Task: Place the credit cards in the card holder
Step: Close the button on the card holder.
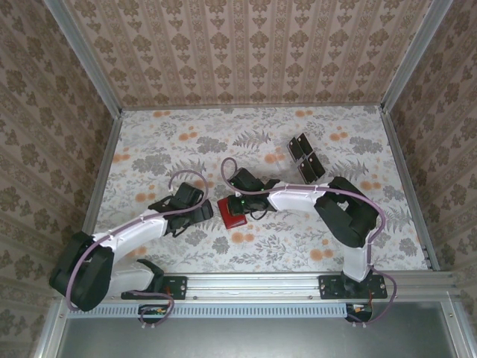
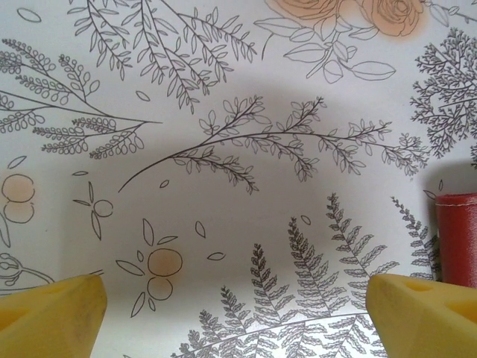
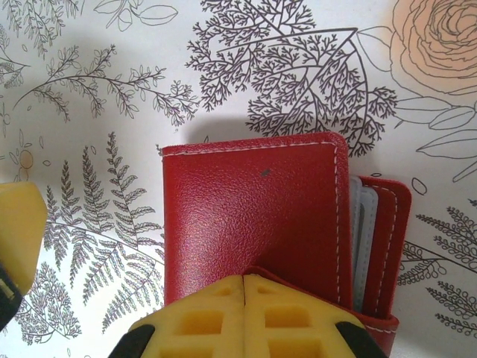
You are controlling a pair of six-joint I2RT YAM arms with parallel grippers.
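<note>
Your table (image 1: pixel 171 134) covered in a floral print, red wallet (image 1: pixel 233 214) lying flat near its middle, black compartmented tray toward your far right, well apart from the wallet

We find the top external camera fixed above and behind the arm bases, looking down over the whole floral table (image 1: pixel 149 134). The left wrist camera faces down, close to the tabletop, with the red card holder (image 2: pixel 456 239) at its right edge. The right wrist camera sits close over that same card holder. All three views share it.
</note>
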